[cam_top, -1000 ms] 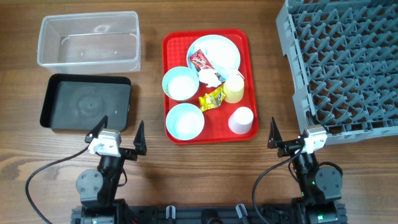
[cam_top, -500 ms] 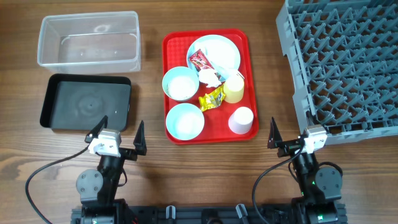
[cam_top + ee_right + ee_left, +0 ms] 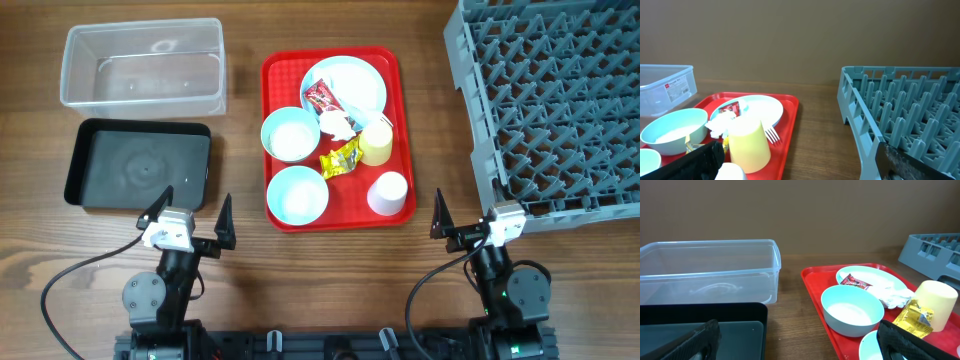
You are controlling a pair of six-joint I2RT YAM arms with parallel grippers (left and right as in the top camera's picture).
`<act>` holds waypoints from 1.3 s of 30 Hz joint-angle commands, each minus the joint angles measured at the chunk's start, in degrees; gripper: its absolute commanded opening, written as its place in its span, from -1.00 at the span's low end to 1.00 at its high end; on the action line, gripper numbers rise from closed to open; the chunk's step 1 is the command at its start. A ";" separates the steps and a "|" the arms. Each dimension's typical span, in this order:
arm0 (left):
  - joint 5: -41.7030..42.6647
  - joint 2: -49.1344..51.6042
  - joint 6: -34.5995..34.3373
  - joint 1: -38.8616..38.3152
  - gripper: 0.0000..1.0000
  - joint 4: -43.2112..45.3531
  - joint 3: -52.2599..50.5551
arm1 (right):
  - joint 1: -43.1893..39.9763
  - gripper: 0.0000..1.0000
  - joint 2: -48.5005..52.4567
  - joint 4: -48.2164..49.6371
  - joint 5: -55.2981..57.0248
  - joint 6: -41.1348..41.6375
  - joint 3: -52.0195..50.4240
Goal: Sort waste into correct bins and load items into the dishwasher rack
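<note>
Wooden table (image 3: 428,110), open strip (narrow) between red tray (image 3: 267,130) and dishwasher rack (image 3: 560,100)

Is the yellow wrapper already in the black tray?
No, the yellow wrapper lies on the red tray, beside the yellow cup.

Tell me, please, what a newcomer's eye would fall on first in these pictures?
The bright red tray in the middle stands out, crowded with pale blue bowls, a yellow cup and a red wrapper. To its right, the big grey dishwasher rack fills the far corner. To its left sit a clear tub and, nearer, a black tray.
</note>
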 commanded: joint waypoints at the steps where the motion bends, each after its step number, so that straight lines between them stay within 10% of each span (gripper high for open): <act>1: -0.35 -0.42 -0.52 0.42 1.00 -0.24 -0.24 | -0.28 0.99 -0.44 0.15 -0.90 0.76 -0.09; 22: 5.07 3.48 -0.09 0.42 1.00 -1.92 4.68 | -0.28 0.99 2.45 7.19 -6.99 2.29 6.91; 31: 5.73 32.50 0.13 0.17 1.00 -13.18 31.04 | -0.28 0.99 28.92 -1.20 -9.53 -1.29 33.77; 39: 0.15 68.04 4.85 -10.38 1.00 -37.62 71.06 | -0.28 0.99 58.69 -33.09 -8.72 -5.40 67.49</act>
